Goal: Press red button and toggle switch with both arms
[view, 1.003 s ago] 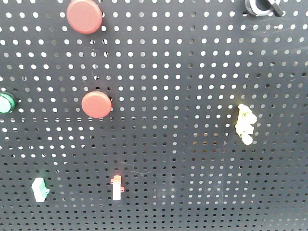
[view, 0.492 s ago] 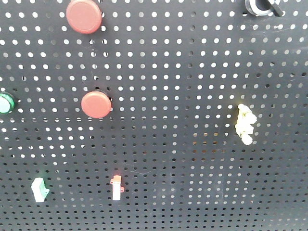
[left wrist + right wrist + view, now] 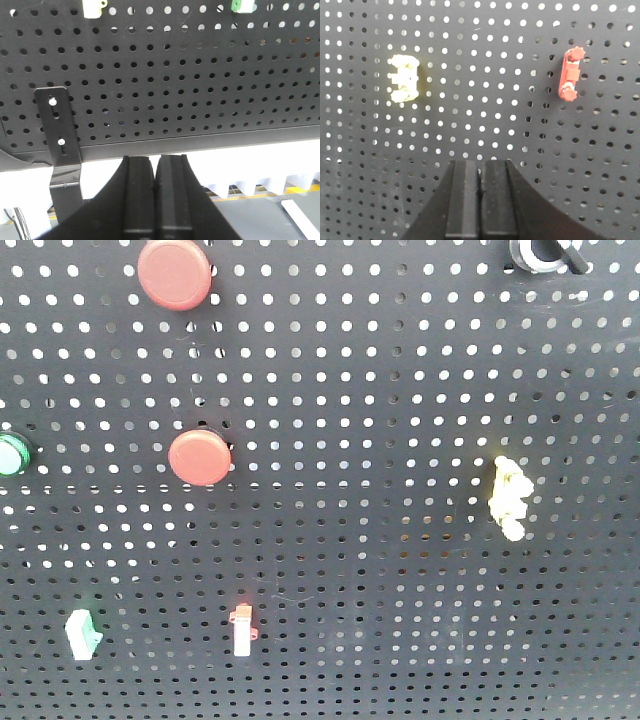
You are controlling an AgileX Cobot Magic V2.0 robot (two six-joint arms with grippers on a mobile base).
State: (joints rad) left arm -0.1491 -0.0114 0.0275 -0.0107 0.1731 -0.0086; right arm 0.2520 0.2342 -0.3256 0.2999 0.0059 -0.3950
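On the black pegboard point(image 3: 380, 390) in the front view sit two round red buttons, one at the top point(image 3: 175, 273) and one lower down point(image 3: 200, 457). A yellow switch point(image 3: 510, 498) is mounted at the right. No arm or gripper shows in this view. My right gripper point(image 3: 480, 164) is shut with nothing in it and faces the board below and between the yellow switch point(image 3: 404, 78) and a red switch point(image 3: 570, 73). My left gripper point(image 3: 155, 159) is shut and empty, with its tips just under the pegboard's lower edge point(image 3: 200, 142).
A green button point(image 3: 12, 454) sits at the left edge. A white-and-green switch point(image 3: 82, 632) and a white-and-red switch point(image 3: 242, 630) are low on the board, and a black knob point(image 3: 545, 254) is at the top right. A black bracket point(image 3: 60, 145) hangs left of my left gripper.
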